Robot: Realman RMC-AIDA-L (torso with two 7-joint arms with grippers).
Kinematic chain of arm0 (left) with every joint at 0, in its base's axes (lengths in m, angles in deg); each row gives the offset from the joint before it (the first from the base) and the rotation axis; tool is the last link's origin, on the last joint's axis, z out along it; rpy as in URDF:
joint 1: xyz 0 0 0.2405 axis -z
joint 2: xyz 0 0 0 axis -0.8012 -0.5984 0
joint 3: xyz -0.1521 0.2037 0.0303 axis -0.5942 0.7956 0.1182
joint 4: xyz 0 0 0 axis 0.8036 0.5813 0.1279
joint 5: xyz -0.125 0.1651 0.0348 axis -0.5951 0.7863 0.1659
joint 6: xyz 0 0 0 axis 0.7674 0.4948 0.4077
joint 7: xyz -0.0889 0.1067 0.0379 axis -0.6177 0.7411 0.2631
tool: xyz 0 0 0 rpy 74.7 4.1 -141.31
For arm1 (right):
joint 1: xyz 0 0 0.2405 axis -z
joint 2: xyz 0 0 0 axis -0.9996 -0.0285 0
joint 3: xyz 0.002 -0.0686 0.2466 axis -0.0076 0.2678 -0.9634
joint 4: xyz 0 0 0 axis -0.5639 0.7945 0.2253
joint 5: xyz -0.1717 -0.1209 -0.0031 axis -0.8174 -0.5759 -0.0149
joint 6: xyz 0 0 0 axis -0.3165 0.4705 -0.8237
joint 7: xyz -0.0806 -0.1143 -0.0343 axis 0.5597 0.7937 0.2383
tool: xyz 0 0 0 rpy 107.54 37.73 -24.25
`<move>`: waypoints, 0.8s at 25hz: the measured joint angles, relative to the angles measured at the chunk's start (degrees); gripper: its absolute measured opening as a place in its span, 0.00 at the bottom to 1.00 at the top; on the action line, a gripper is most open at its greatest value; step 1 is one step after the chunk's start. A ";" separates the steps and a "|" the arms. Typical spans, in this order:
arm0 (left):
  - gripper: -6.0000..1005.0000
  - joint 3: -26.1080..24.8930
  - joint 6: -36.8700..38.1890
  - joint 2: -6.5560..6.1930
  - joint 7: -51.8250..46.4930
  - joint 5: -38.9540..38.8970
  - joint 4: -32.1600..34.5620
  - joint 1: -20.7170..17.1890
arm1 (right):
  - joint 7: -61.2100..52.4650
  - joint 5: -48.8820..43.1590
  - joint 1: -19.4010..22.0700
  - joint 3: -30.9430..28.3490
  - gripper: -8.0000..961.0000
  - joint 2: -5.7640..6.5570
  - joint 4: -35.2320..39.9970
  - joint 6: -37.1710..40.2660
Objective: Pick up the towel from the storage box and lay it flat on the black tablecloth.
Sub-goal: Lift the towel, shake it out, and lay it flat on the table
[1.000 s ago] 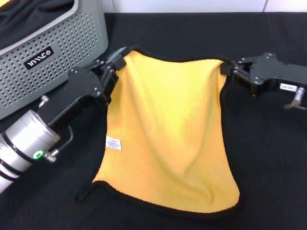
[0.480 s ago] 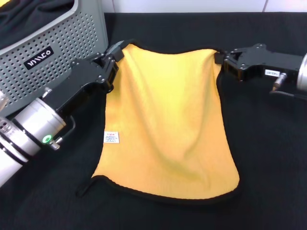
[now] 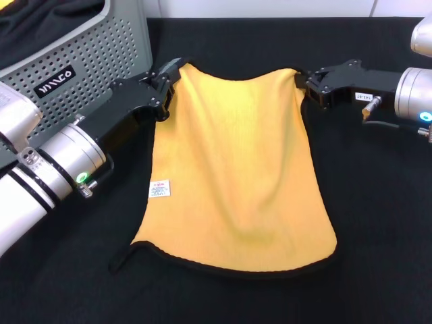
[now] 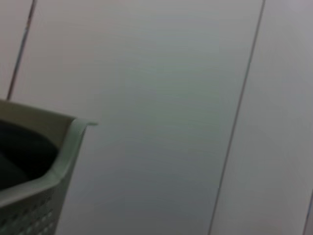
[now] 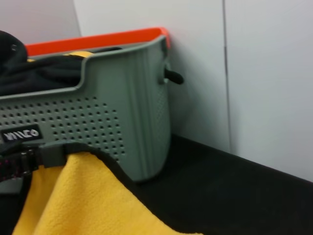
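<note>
Black tablecloth [image 3: 378, 223] covers the whole work surface, running back to a pale wall. At far left stands the storage box [image 3: 101, 61], a light grey basket with perforated walls and a small black logo plate [image 3: 55, 81] in white lettering; dark fabric [image 3: 40, 23] lies inside it. Just beside the box, the left arm reaches in from the lower left, and the left gripper [image 3: 167, 75] is clamped on the towel's far left corner, next to the box's front corner. The towel [image 3: 236, 169] is out of the box and spread yellow-orange side up on the tablecloth, its far edge stretched between the two grippers with a slight sag in the middle, its near part lying on the cloth with soft folds and a black trim along the near edge. A small white label [image 3: 159, 189] sits by its left edge, and a black loop [image 3: 123, 258] trails from the near left corner onto the cloth. On the right, the right gripper [image 3: 305, 82] pinches the towel's far right corner, its arm coming in from the right edge. The right wrist view shows the yellow plush beside the box and an orange rim [image 5: 98, 38] behind the box; the left wrist view shows only the box's rim and wall panels.
</note>
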 joint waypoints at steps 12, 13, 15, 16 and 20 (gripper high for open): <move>0.05 0.04 -7.94 -0.03 0.13 -2.48 -0.25 1.49 | -0.85 -0.01 -3.23 1.10 0.03 0.10 -3.63 -5.11; 0.05 0.04 -8.16 -0.03 0.13 -2.48 -0.25 1.56 | -0.86 -0.01 -3.31 1.34 0.03 0.08 -3.65 -5.46; 0.05 0.07 -8.81 -0.02 0.11 -2.48 -0.29 1.86 | -0.86 -0.01 -3.55 1.83 0.03 0.05 -3.72 -6.13; 0.05 0.15 -9.28 -0.03 0.08 -2.48 -0.34 2.13 | -0.86 0.00 -3.61 1.89 0.03 0.04 -3.76 -6.23; 0.05 0.19 -10.56 -0.03 0.08 -2.58 -0.76 2.85 | -0.86 0.01 -4.15 1.97 0.03 -0.06 -4.51 -6.82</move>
